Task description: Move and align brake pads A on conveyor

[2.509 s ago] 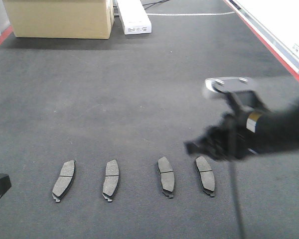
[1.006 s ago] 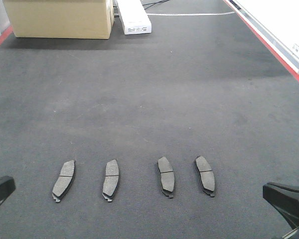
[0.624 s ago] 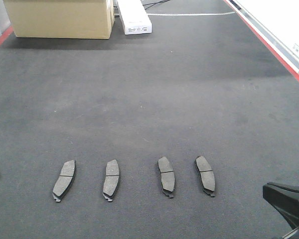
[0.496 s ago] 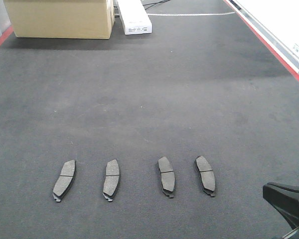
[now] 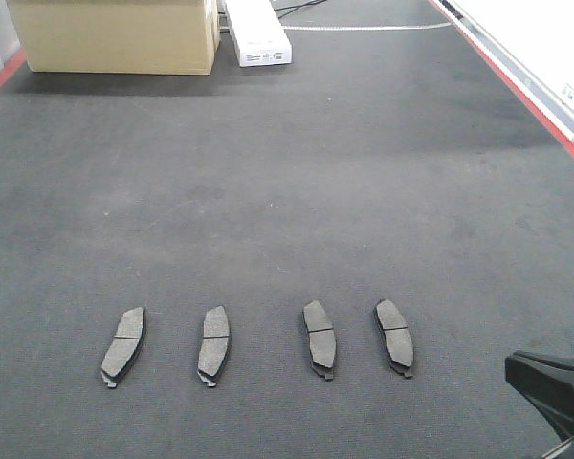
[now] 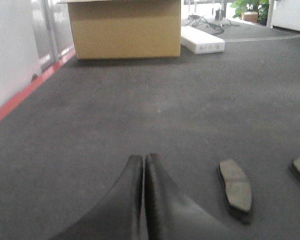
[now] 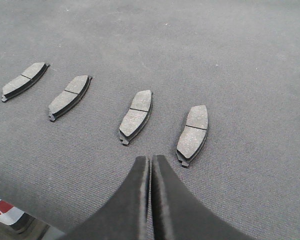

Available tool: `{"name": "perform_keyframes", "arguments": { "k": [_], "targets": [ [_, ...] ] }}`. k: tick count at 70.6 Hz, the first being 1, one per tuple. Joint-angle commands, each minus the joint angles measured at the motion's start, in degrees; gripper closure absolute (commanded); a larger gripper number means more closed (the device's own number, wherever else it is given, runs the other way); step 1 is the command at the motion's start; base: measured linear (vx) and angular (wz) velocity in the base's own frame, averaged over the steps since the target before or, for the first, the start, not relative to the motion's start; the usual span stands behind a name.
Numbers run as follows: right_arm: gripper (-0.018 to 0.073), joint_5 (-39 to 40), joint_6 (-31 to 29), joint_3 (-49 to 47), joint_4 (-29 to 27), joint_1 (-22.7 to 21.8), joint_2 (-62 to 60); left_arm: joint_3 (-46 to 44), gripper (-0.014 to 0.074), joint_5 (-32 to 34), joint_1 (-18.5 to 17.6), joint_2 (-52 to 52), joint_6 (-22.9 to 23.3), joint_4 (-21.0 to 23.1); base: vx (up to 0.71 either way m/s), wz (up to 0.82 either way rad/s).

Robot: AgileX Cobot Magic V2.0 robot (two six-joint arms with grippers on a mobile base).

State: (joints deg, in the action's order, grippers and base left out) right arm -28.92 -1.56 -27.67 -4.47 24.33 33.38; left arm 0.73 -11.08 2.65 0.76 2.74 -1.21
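Observation:
Several grey-brown brake pads A lie in a row on the dark conveyor (image 5: 287, 191), each roughly lengthwise, near the front: the leftmost pad (image 5: 122, 346), its neighbour (image 5: 212, 344), the third (image 5: 319, 338) and the rightmost (image 5: 394, 337). My right gripper (image 7: 150, 159) is shut and empty, its tips high above the belt, to the right of the rightmost pad (image 7: 193, 132). My left gripper (image 6: 143, 157) is shut and empty, high over the belt, left of the leftmost pad (image 6: 235, 187). In the front view only a dark finger (image 5: 545, 382) of the right gripper shows at the lower right corner.
A cardboard box (image 5: 115, 33) and a flat white box (image 5: 256, 38) stand at the far end of the belt. A red edge strip (image 5: 526, 91) runs along the right side, another red strip (image 6: 20, 97) along the left.
The right arm has drawn back from above the rightmost pad to the lower right corner. The left gripper's tip has left the front view's lower left corner. The pads have not moved.

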Motion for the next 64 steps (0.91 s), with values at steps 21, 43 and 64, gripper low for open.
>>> {"name": "perform_keyframes", "arguments": {
  "k": [21, 43, 64],
  "targets": [
    [0.0568, 3.60, -0.47, -1.40, 0.21, -0.09, 0.04, -0.33, 0.0603, 7.00, 0.07, 0.79, -0.07, -0.06, 0.00, 0.00],
    [0.0568, 3.53, -0.47, -1.40, 0.21, -0.09, 0.04, -0.33, 0.0603, 7.00, 0.07, 0.79, -0.07, -0.06, 0.00, 0.00],
    [0.0568, 6.85, -1.09, -1.40, 1.05, -0.09, 0.04, -0.33, 0.0603, 7.00, 0.07, 0.79, -0.07, -0.06, 0.00, 0.00]
  ]
}}
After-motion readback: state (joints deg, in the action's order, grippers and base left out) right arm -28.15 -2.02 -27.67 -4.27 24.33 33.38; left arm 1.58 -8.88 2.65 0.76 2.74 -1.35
